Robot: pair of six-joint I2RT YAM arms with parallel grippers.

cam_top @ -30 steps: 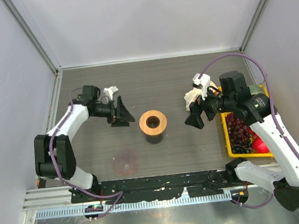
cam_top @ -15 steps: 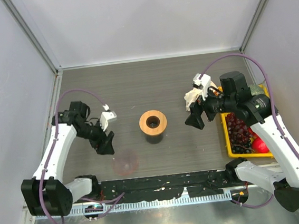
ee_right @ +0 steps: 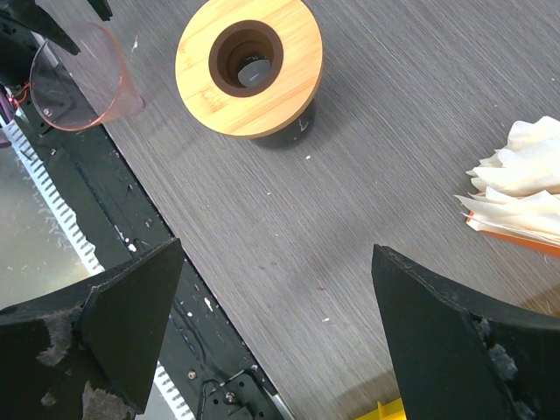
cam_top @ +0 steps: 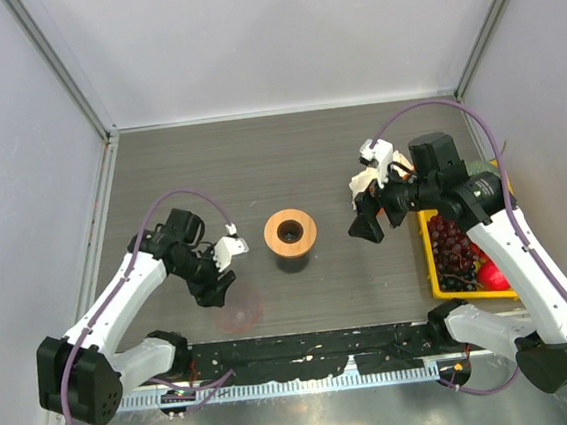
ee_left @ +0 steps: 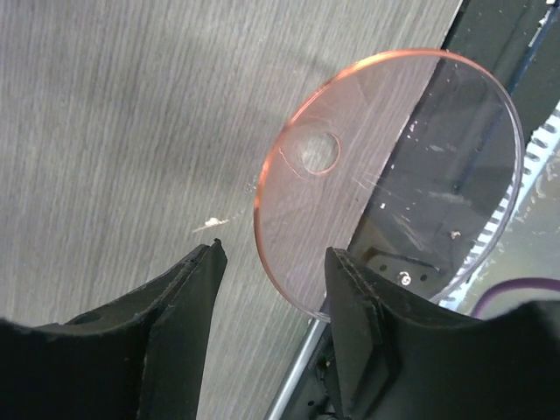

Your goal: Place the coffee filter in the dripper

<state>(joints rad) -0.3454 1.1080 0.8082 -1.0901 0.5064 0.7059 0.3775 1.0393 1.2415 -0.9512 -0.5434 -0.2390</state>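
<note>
At left, over a clear pinkish cone (ee_left: 385, 157) partly covered by one finger: left gripper (ee_left: 276, 254), closing, empty. Mid-table, upright: the dripper (cam_top: 290, 233). At right: right gripper (ee_right: 278, 254), spread wide, empty, near a filter bunch (ee_right: 521, 184) cropped by the frame edge. Single coffee filter impossible to pick out.

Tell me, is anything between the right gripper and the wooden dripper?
Nothing visible: only bare table lies between the open right gripper and the wooden dripper. The pink funnel lies beyond it.
</note>
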